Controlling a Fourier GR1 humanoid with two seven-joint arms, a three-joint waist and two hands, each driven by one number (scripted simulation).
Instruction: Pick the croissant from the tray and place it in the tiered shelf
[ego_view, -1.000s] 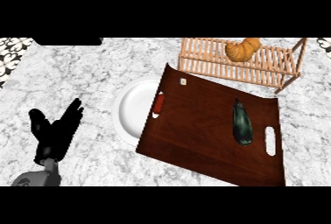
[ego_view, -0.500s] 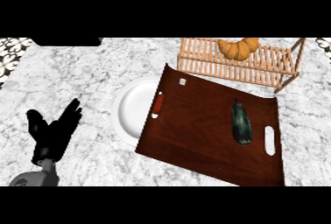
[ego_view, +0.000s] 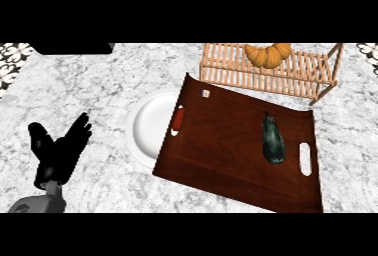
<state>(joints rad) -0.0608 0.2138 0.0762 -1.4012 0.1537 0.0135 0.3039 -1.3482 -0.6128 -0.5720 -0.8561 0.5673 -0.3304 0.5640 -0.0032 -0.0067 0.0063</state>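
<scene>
1. Evidently, the croissant (ego_view: 269, 54) is lying in the tiered shelf (ego_view: 229, 73), off the tray (ego_view: 221, 145); placement is looking done.
2. The left hand (ego_view: 57, 154) is resting spread and empty over the worktop (ego_view: 88, 90).

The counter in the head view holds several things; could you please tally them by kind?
croissant: 1
tiered shelf: 1
tray: 1
plate: 1
dark green vegetable: 1
Total: 5
</scene>
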